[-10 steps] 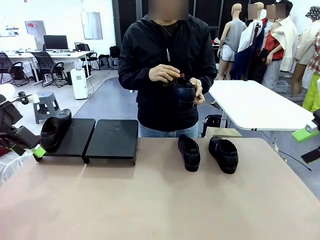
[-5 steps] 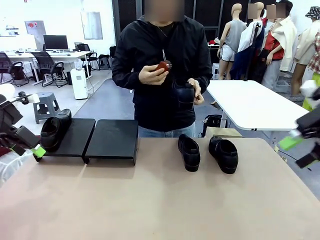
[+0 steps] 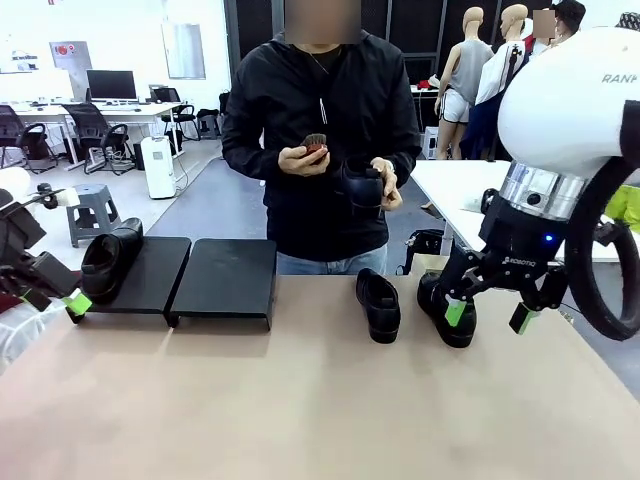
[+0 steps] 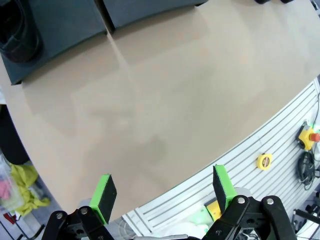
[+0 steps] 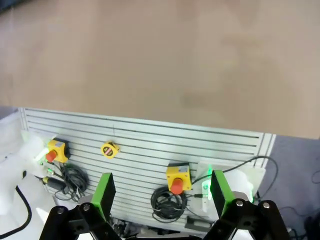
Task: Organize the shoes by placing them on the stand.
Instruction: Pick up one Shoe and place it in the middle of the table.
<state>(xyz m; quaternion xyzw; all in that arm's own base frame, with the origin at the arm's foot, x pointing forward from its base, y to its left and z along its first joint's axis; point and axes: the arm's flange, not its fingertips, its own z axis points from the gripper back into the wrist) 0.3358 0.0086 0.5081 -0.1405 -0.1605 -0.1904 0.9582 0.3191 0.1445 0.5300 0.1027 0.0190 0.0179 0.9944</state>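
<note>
Your table (image 3: 300, 400) carries the stand (image 3: 225, 280) on its far left part, and everything below is placed from that stand. Your right arm (image 3: 570, 110) looms large well to the right of the stand. The person (image 3: 320, 150) is behind the table, just right of the stand's far edge.

The stand is two black sloped platforms set side by side, touching or nearly so. Of the four shoes, one (image 3: 108, 260) rests on the stand's left platform, at its left side, toe away from you. Two more lie on the bare table right of the stand: one (image 3: 378, 303) nearer it and one (image 3: 447, 308) farther right. The fourth (image 3: 365, 185) is in the person's hand, up behind the nearer loose shoe. The right platform bears nothing.

Your right gripper (image 3: 488, 315) hangs right of the stand, short of the farther right loose shoe, fingers spread wide with nothing between them. Your left gripper (image 4: 162, 187) sits by the stand's left front corner, also spread wide and holding nothing.

The person's other hand holds a small reddish-brown object (image 3: 315, 150) just right of the stand.
</note>
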